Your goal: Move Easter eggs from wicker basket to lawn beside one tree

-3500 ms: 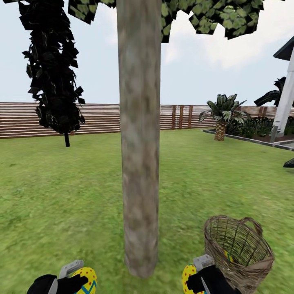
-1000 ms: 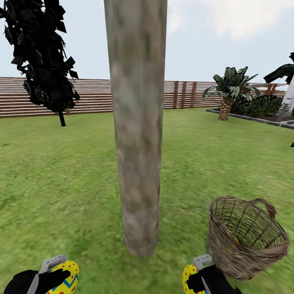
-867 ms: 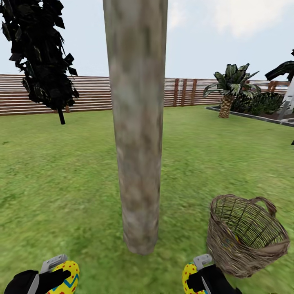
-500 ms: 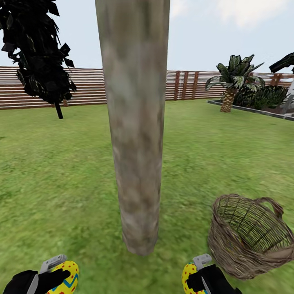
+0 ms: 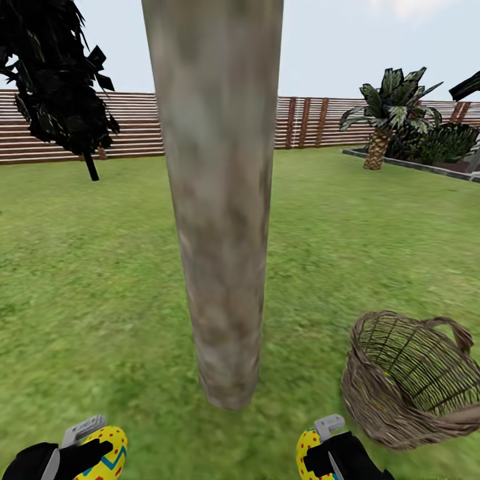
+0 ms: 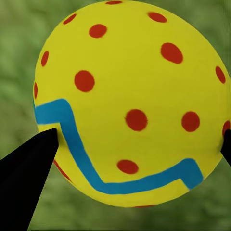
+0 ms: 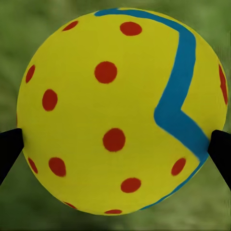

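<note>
eggs sit clamped in both grippers: my left gripper (image 5: 93, 453) grips one egg (image 5: 103, 455) at lower left, my right gripper (image 5: 320, 450) another egg (image 5: 308, 453) at bottom centre-right. tree (image 5: 217, 200) rises mid-frame; wicker basket (image 5: 413, 380) stands upright at lower right.

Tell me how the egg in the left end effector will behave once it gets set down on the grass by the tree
The egg in the left end effector looks smooth and rounded, so it will probably roll a bit when released. The lawn appears flat near the tree, so it likely settles quickly. Its glossy surface could slip between the narrow fingers if the grip loosens.
</note>
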Controlling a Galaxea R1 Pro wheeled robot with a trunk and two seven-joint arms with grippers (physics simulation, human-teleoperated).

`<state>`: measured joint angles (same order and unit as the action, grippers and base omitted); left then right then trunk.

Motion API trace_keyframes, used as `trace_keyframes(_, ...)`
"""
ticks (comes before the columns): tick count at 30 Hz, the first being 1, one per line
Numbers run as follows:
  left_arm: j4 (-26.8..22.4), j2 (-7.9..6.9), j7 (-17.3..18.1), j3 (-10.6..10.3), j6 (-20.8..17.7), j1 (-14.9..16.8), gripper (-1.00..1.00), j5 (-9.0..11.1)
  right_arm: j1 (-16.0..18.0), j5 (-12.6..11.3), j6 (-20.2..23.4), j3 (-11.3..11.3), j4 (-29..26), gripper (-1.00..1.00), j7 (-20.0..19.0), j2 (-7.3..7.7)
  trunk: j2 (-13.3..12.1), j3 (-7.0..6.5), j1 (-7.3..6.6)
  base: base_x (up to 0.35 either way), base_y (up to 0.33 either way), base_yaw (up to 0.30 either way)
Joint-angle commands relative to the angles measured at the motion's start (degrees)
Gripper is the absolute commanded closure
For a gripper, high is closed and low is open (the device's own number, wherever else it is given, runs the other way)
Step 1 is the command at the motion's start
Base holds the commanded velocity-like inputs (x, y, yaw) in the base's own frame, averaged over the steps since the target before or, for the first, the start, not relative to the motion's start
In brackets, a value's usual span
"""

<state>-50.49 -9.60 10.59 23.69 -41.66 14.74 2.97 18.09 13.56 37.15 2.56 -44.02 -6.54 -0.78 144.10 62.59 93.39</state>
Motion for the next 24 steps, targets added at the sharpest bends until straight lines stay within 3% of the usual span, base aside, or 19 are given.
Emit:
trace_keyframes(1,0.0,0.01,0.0,0.1,-0.4,0.0,1.0,0.3,0.0,0.6,0.3,0.0,-0.1,1.0,-0.5,-0.01,0.0,0.28,0.01,0.0,0.0,0.0)
trace_keyframes(13,0.0,0.18,0.0,0.0,-0.4,0.0,1.0,0.3,0.0,0.6,0.3,0.0,-0.1,1.0,-0.5,-0.01,0.2,2.28,0.24,0.0,0.0,0.0)
trace_keyframes(24,0.1,0.28,0.1,-0.1,-0.3,0.0,1.0,0.3,0.0,0.6,0.3,0.0,-0.1,1.0,-0.5,-0.01,0.2,2.28,0.24,-0.02,0.0,0.0)
